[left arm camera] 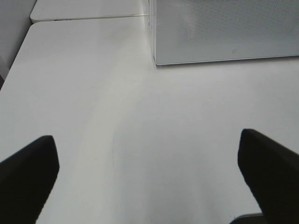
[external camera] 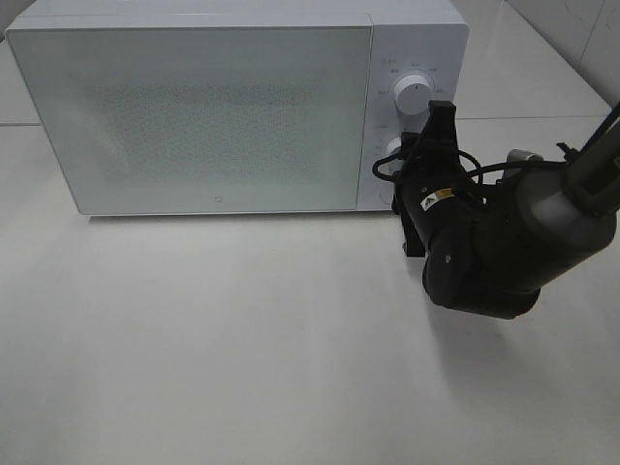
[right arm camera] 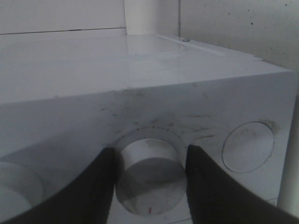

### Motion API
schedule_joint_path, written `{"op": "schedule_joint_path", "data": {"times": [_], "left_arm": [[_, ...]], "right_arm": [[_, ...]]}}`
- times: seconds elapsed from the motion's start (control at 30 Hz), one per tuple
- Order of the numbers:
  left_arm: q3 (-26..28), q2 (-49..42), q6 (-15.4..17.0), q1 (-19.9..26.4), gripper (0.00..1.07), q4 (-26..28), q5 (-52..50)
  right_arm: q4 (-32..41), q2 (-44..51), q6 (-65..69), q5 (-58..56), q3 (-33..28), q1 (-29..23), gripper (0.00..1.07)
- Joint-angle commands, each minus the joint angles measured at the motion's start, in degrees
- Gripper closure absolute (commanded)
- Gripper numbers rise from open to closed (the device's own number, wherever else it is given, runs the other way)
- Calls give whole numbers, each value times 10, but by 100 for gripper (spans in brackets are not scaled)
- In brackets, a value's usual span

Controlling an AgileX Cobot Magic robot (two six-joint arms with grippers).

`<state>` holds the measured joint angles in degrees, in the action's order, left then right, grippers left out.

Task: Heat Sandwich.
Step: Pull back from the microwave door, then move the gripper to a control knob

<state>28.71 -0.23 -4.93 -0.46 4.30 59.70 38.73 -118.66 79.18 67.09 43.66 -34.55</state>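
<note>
The step in hand was setting the heat: the microwave stood with its door shut, and my right gripper was at the control panel. Its two fingers sat on either side of the lower knob. In the right wrist view they looked pressed against its flanks, so I judged the knob clamped rather than merely framed. The upper knob was untouched above it, and the round button lay just beside the held knob on the other side.

My left gripper hung over the bare table in front of the microwave, jaws spread wide with nothing between them.

I could not see the sandwich in any view. The door's frosted front hid the inside, so I took it to be in there but could not confirm it.

The next move called for a wrist roll about the knob's own axis, with the grip kept square so the pads would not slip on the smooth white rim. The small pale grey mark on the knob's face was my guide for how far to turn. A slipping pad or an off-axis twist would have been the likely fault.
</note>
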Motion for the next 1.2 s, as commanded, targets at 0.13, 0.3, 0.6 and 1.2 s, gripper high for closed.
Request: {"op": "schedule_joint_path", "data": {"times": [0.13,0.3,0.6,1.2], "left_arm": [[-2,-15,-1,1,3,5,-9],[-2,-15,-1,1,3,5,-9],[-2,-15,-1,1,3,5,-9],[-2,-15,-1,1,3,5,-9]], "right_arm": [[7,3,1,9,4,6,94],[1,3,1,9,4,6,93],[-4,3,1,10,4,6,84],[-23,3,4,-3,4,6,30]]}}
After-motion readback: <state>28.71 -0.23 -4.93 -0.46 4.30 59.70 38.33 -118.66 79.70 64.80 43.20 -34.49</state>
